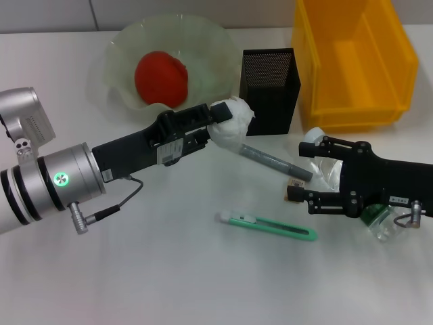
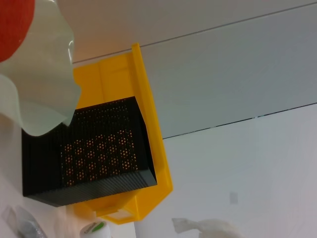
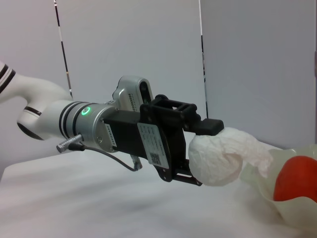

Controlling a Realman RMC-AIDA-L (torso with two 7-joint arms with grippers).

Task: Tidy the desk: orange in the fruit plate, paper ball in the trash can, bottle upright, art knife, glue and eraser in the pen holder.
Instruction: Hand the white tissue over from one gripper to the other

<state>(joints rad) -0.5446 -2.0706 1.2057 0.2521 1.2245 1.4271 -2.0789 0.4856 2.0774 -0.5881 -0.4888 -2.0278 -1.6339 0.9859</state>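
1. We see our left gripper point(image 1: 218, 120) clamped on the paper ball point(image 1: 233, 119), lifted clear of the table, with the pen holder point(image 1: 269, 81) just beside it at 3 o'clock and the fruit plate point(image 1: 122, 61) at about 10 o'clock.
2. The orange point(image 1: 161, 78) already sits in the fruit plate, so we judge that item done.
3. The yellow bin point(image 1: 352, 61), at 1 o'clock from the ball beyond the pen holder, looks to us like the trash can; the ball has not reached it.
4. Our right gripper point(image 1: 298, 169) hovers with its fingers spread wide and nothing between them, over the clear bottle point(image 1: 379, 220) lying on its side.
5. Still out on the table: the green art knife point(image 1: 267, 227) at 6 o'clock from the ball, and the grey glue stick point(image 1: 274, 160) between the two grippers.
6. We can spot the small tan eraser near the end of the glue stick.
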